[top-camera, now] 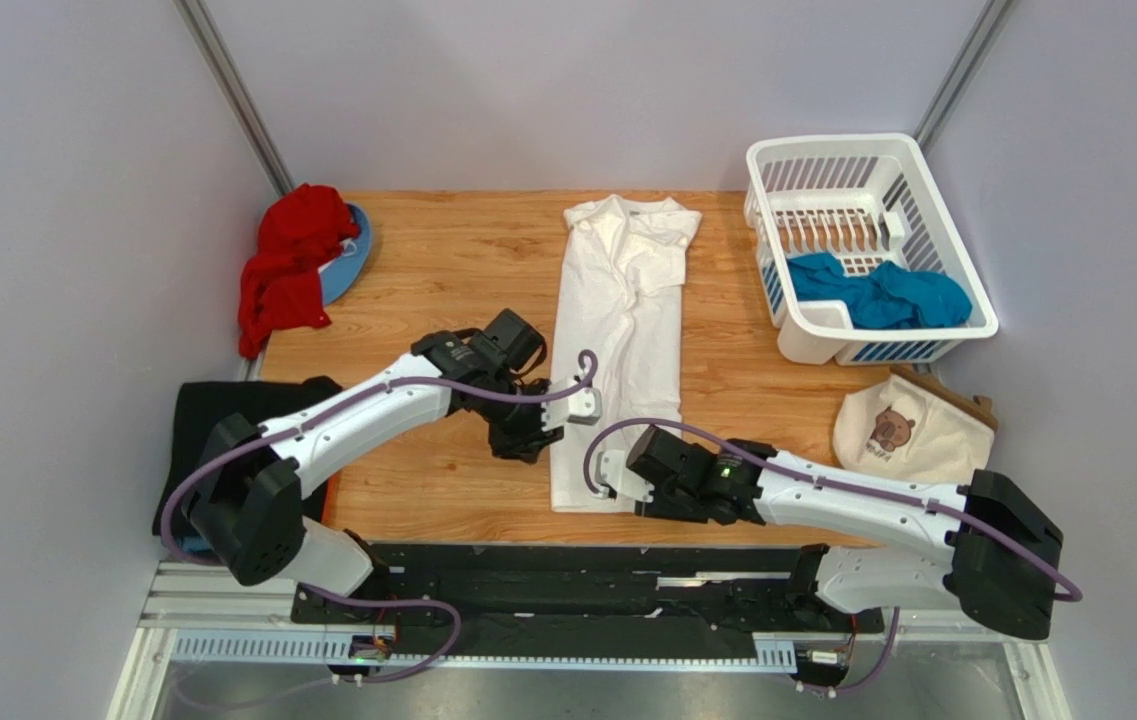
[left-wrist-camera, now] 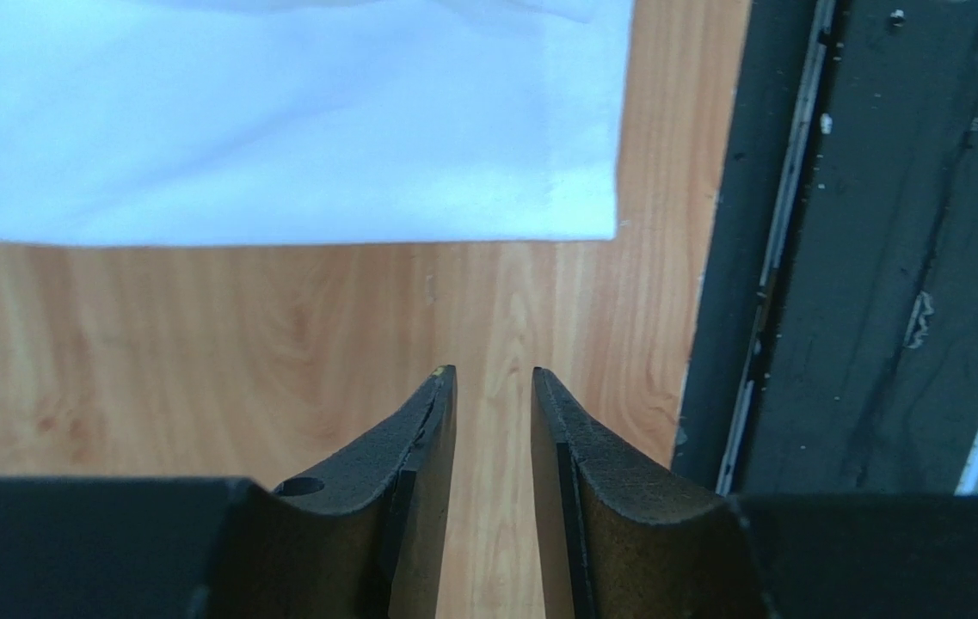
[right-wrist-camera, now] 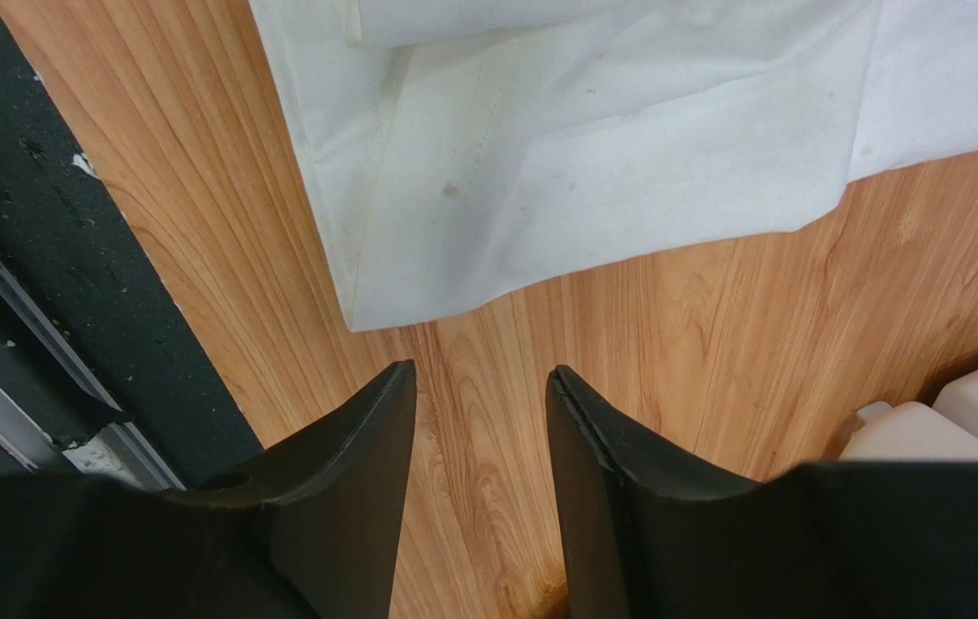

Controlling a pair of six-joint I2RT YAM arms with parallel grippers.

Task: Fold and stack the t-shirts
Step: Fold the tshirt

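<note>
Wooden table (top-camera: 439,270) carries the white t-shirt (top-camera: 627,323) at its centre, lying flat as a narrow strip with its sides turned in. Other shirts wait apart: a black one (top-camera: 206,413) at 8 o'clock under the left arm, a red one (top-camera: 289,263) at 10 o'clock, and a teal one (top-camera: 882,293) in the basket (top-camera: 807,342) at 2 o'clock.

The left gripper (top-camera: 577,408) hovers just beside the strip's 9 o'clock edge. Its wrist view shows the fingers a little apart with nothing between them. The right gripper (top-camera: 607,477) sits at the hem end, around 6 o'clock. Its fingers are parted wider, empty, and aimed at a hem corner (right-wrist-camera: 365,310).

The step in hand looks like the crosswise fold. To do it well, each gripper should take one hem corner and pinch every layer, not only the top sheet. Both should then lift level and together and carry the hem toward 12 o'clock. The hem should land square on the shoulders, so the side edges stay lined up and nothing drags into wrinkles.

The shirt's long axis runs from 12 to 6 o'clock, leaning very slightly. Its collar points to 12 o'clock, away from the arms, and its hem to 6 o'clock.
</note>
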